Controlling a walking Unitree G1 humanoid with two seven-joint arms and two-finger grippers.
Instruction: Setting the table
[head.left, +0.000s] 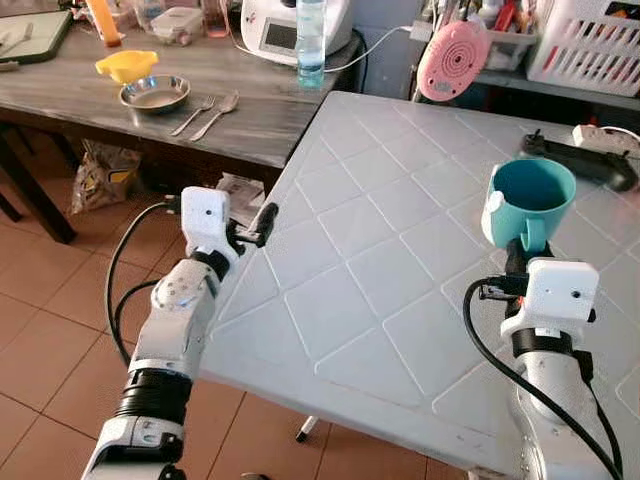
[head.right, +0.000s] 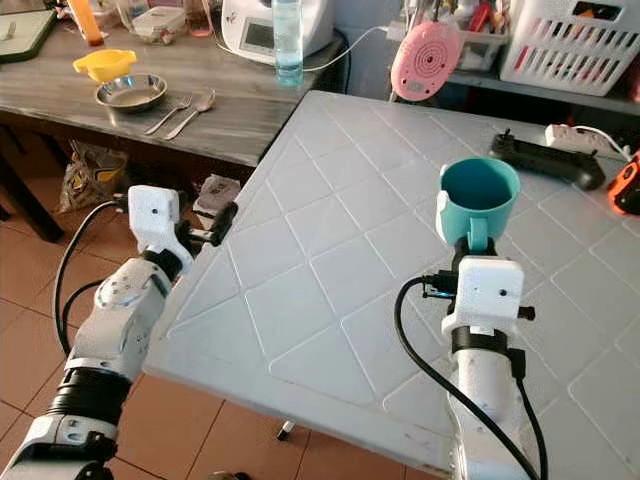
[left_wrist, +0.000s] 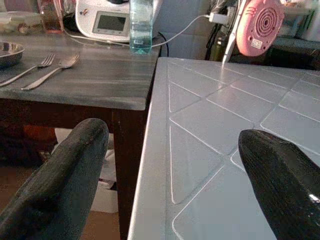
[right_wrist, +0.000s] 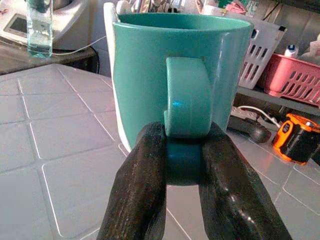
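The two black fingers (right_wrist: 145, 190) of the right gripper (right_wrist: 182, 172) are clamped on the lower part of the handle of a teal mug (right_wrist: 182, 75), one finger on each side of the loop. The mug sits upright, mouth up, held over the white tiled table (head.left: 380, 300); from the head view it lies at about two o'clock from the picture's centre, directly ahead of the right wrist. Its base hangs well above the tabletop.

The left gripper (head.left: 262, 222) hovers at the table's near-left edge, around nine o'clock from centre, its fingers spread wide with nothing between them.

On the grey wooden side table (head.left: 250, 110) at about eleven o'clock lie a fork (head.left: 193, 114) and a spoon (head.left: 217, 115) side by side, just beside a metal bowl (head.left: 154, 94) with a yellow piece (head.left: 127, 65) behind it.

The step in hand looks like placing the mug. The next move probably calls for lowering it until the base rests flat, then releasing the handle without tipping the mug. The cutlery and bowl seem yet to be brought over, a likely job for the free left arm.
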